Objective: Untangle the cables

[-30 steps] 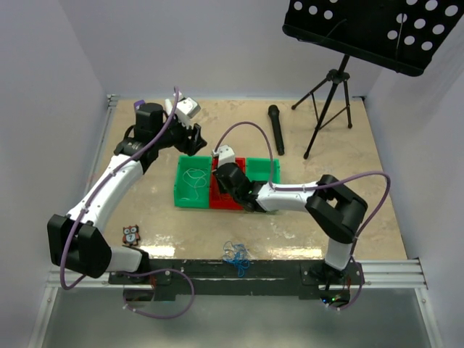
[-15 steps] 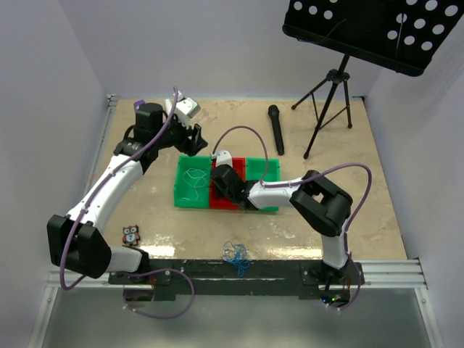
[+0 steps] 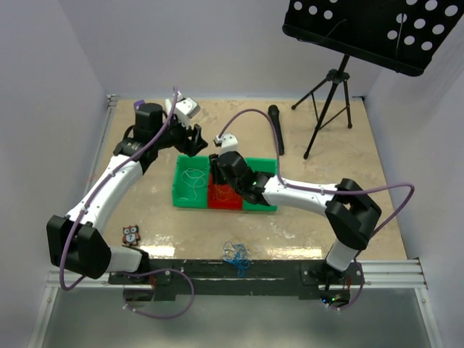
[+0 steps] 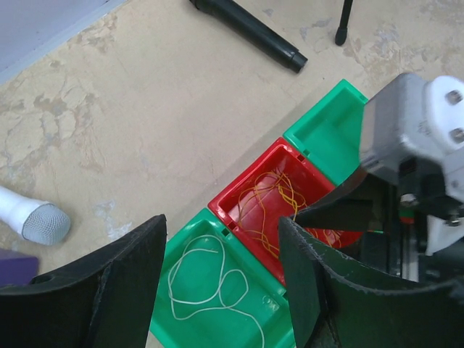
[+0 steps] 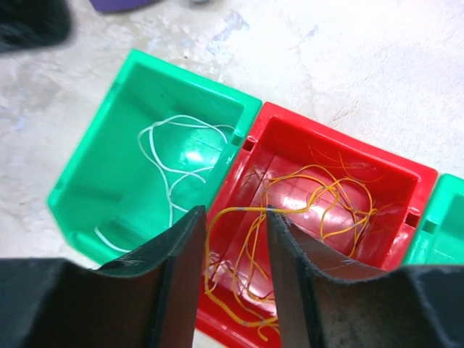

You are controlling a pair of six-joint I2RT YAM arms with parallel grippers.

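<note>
The right claw [image 5: 237, 217] hovers with fingers parted over the red bin [image 5: 290, 134] containing the orange-yellow cable [image 5: 319, 196], the left claw [image 4: 221, 239] hangs wide and empty, the white cable [image 5: 174, 145] lies in the adjoining green bin [image 5: 94, 163], and the blue cables [image 3: 237, 255] rest near the desk's [image 3: 312, 217] near edge.

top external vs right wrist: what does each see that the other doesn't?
Only top external: the blue cable tangle near the arm bases, the black microphone and the music stand. Only right wrist: separate strands of the orange-yellow cable, framed by the open right gripper. Both: the green bin holding the white cable, beside the red bin.
</note>
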